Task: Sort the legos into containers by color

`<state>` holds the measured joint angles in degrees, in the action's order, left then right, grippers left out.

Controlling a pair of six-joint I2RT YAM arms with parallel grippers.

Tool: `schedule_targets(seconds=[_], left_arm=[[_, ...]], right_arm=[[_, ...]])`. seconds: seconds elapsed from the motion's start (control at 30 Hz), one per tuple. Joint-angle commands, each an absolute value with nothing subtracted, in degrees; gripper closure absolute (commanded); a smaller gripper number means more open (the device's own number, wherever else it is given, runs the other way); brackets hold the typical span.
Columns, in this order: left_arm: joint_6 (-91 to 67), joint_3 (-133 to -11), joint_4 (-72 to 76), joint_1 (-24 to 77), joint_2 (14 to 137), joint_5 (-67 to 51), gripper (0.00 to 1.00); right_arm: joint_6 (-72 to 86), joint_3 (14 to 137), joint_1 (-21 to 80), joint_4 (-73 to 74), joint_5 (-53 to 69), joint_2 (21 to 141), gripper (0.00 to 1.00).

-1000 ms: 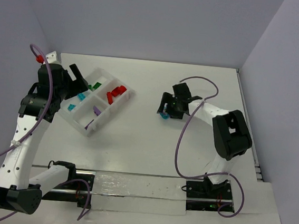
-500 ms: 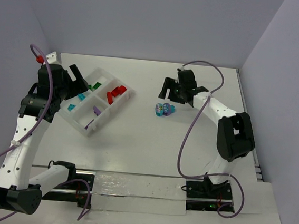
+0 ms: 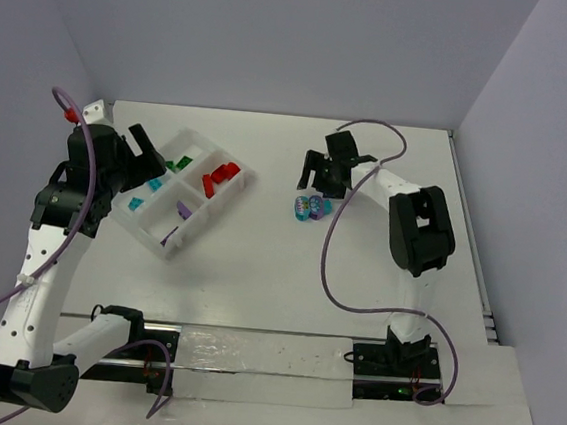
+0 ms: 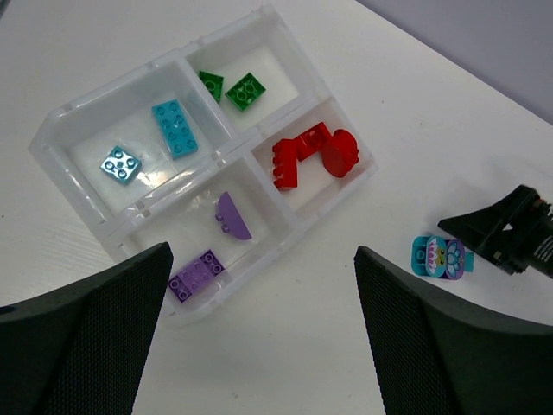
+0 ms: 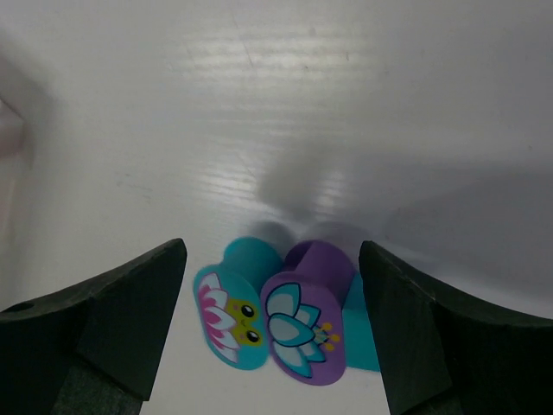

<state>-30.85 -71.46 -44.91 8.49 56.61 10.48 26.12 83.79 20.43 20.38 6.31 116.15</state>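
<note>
1. Left tool [image 4: 259, 346]: black, with mesh-textured fingers [image 4: 82, 333]. The jaws are spread wide with nothing between them. It hangs above the far-left side of the tray.

2. Purple cable [image 3: 84, 178]: runs along the left arm and ends in a red connector [image 3: 73, 110] at its upper end. A white block [image 3: 97, 109] sits on the left tool.

3. Tray [image 4: 65, 108]: white and translucent, on the far-left part of the desk, set askew to the desk edges. Four compartments show in the left wrist view. It carries no label or writing.
 - Left compartment: long teal brick [image 4: 174, 128] and small shiny teal square [image 4: 120, 164], lying apart.
 - Far compartment: two green pieces [image 4: 245, 91].
 - Right compartment: red cluster [image 4: 313, 157].
 - Near compartment: purple half-round piece [image 4: 232, 216] and purple studded brick [image 4: 197, 275].

4. Loose cluster [image 5: 276, 316]: teal and purple rounded pieces joined together. It lies on the bare desk near the middle of the far half, well apart from the tray.
 - The teal face is printed with a pink-and-white flower with eyes.
 - The purple face is printed with a blue-and-white flower.
 - There are no letters on either.

5. Right tool [image 3: 321, 183]: black, with jaws standing wide and holding nothing. It hangs just over the far side of the loose cluster without touching it. A tiny pale marking on its housing is too small to read.

6. Purple cable [image 3: 333, 268]: loops from the right arm down toward the near edge, where a black rail [image 3: 250, 355] runs across.
</note>
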Motion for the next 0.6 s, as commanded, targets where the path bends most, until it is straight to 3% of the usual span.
schedule_targets(seconds=[0.0, 0.3, 0.57], left_arm=[[-30.96, -71.00, -44.56, 8.51, 55.63, 10.03, 0.06], [-31.38, -69.59, -43.24, 8.59, 56.16, 8.58, 0.06], [-31.55, -69.16, -43.07, 8.53, 56.20, 8.00, 0.06]], right_arm=[[26.61, 76.73, 20.76, 18.07, 8.08, 109.97, 0.12], [27.72, 60.92, 26.39, 14.14, 8.66, 99.12, 0.12], [27.46, 59.02, 31.53, 16.16, 4.94, 96.71, 0.11]])
